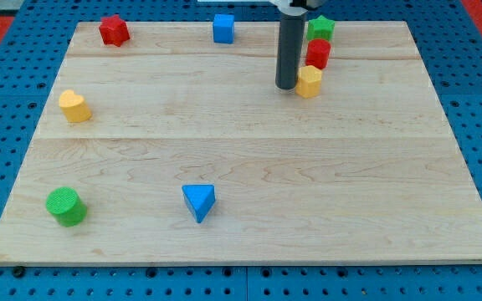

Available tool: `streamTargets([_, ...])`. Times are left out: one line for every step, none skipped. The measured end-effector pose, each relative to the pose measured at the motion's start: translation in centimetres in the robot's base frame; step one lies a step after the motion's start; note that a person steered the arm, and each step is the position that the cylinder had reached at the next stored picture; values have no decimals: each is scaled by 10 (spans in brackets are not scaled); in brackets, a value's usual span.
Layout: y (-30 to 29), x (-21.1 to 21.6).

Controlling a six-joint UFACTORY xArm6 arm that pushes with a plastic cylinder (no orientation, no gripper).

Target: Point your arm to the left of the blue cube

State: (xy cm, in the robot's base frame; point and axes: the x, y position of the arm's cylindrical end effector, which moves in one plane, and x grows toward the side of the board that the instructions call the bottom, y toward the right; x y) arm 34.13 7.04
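Observation:
The blue cube (223,28) sits near the view's top edge of the wooden board (249,167), a little left of centre. My tip (287,86) is the lower end of a dark rod that comes down from the view's top. It rests on the board to the right of and below the blue cube, well apart from it. The tip is right beside the left side of a yellow block (310,82).
A red block (317,53) and a green star-like block (320,28) stand just above the yellow one. A red star-like block (114,30) is at top left, a yellow heart (74,106) at left, a green cylinder (65,206) at bottom left, a blue triangle (199,201) at bottom centre.

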Motion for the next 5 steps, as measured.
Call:
streamTargets([7, 0])
streamTargets([1, -11])
streamTargets([-46, -18])
streamTargets([-80, -21])
streamTargets([-80, -21])
